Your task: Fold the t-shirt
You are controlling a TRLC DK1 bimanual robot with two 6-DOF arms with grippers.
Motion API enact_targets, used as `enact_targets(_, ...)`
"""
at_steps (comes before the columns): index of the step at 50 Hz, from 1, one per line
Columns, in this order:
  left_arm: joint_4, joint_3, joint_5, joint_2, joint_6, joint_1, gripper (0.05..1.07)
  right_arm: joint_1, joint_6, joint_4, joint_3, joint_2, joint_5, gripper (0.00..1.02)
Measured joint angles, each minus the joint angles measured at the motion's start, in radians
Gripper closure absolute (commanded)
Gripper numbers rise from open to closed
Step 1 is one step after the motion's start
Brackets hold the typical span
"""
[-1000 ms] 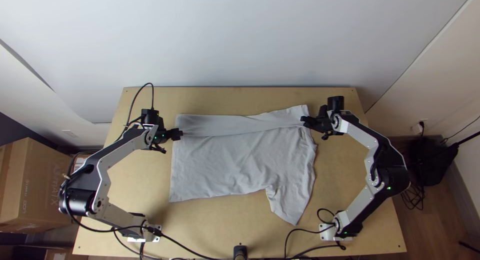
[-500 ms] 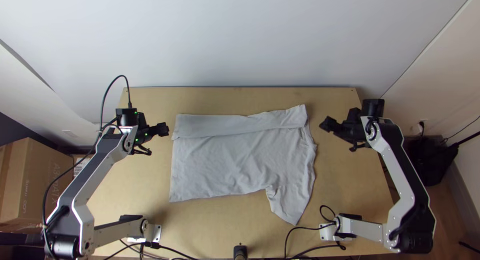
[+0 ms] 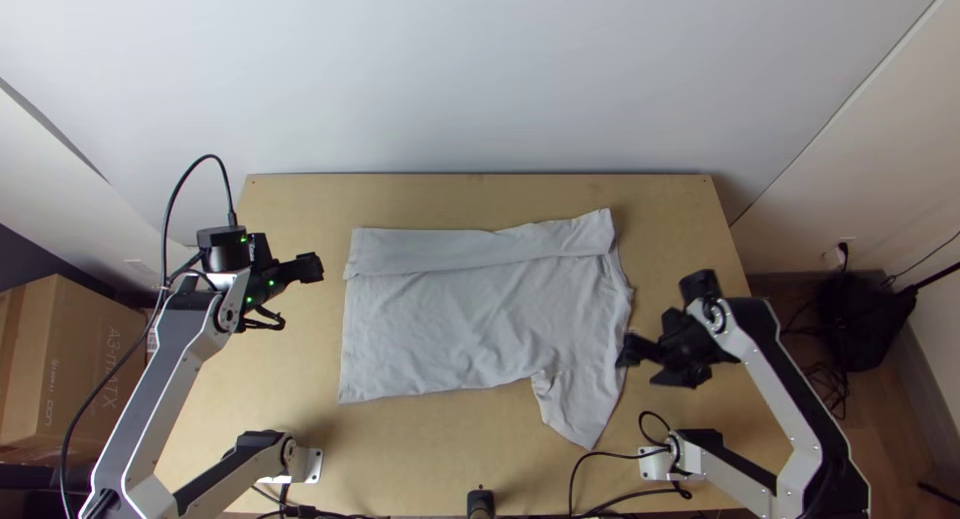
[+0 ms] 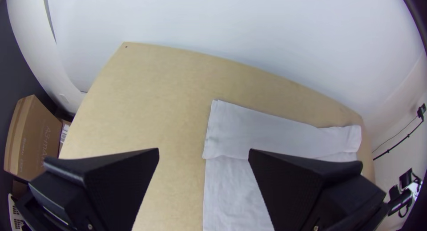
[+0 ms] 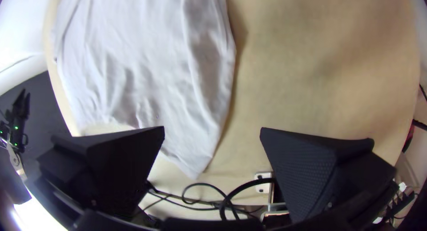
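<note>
Pale wall (image 3: 480,89) stood behind the wooden worktop (image 3: 480,194); grey t-shirt (image 3: 450,329) lay mid-worktop, far strip (image 3: 430,251) folded over.
Both tools had pulled clear and the strip stayed down, so that fold looked done. Left tool (image 4: 203,150) was spread, off the shirt's left side; right tool (image 5: 212,128), also spread, had swung towards the near sleeve (image 3: 580,409), probably next.

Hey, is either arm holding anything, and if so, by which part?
Nothing is held: the black, flat-fingered left tool and right tool are both open, and the light grey cloth t-shirt lies on the light wooden table.
</note>
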Motion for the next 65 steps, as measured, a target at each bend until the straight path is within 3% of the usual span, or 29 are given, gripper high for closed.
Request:
enact_targets(20, -0.044, 0.006, 0.0, -0.051, 0.0, 0.0, 0.11, 0.104, -0.006, 0.048, -0.177, 0.0, -0.049, 0.21)
enact_targets(22, -0.045, 0.006, 0.0, -0.055, 0.0, 0.0, 0.11, 0.11, -0.006, 0.058, -0.183, 0.0, -0.053, 0.25)
enact_targets(26, -0.045, 0.006, 0.0, -0.06, 0.0, 0.0, 0.11, 0.123, -0.006, 0.071, -0.187, 0.004, -0.053, 0.49)
enact_targets(29, -0.052, 0.006, 0.0, -0.063, 0.0, 0.0, 0.11, 0.139, -0.006, 0.089, -0.189, 0.006, -0.053, 0.54)
enact_targets(42, -0.133, 0.005, 0.0, -0.066, 0.074, -0.035, 0.1, 0.234, -0.005, 0.108, -0.19, 0.054, -0.063, 0.56)
enact_targets(48, -0.166, -0.009, 0.0, -0.074, 0.143, -0.082, 0.1, 0.267, -0.005, 0.119, -0.19, 0.076, -0.064, 0.91)
enact_targets(55, -0.2, -0.046, 0.0, -0.069, 0.211, -0.112, 0.1, 0.311, -0.006, 0.152, -0.19, 0.08, -0.064, 0.91)
enact_targets(57, -0.206, -0.068, 0.0, -0.067, 0.234, -0.127, 0.1, 0.313, -0.006, 0.153, -0.19, 0.087, -0.066, 0.86)
enact_targets(65, -0.239, -0.107, 0.0, -0.067, 0.296, -0.175, 0.1, 0.314, -0.006, 0.166, -0.19, 0.124, -0.071, 0.4)
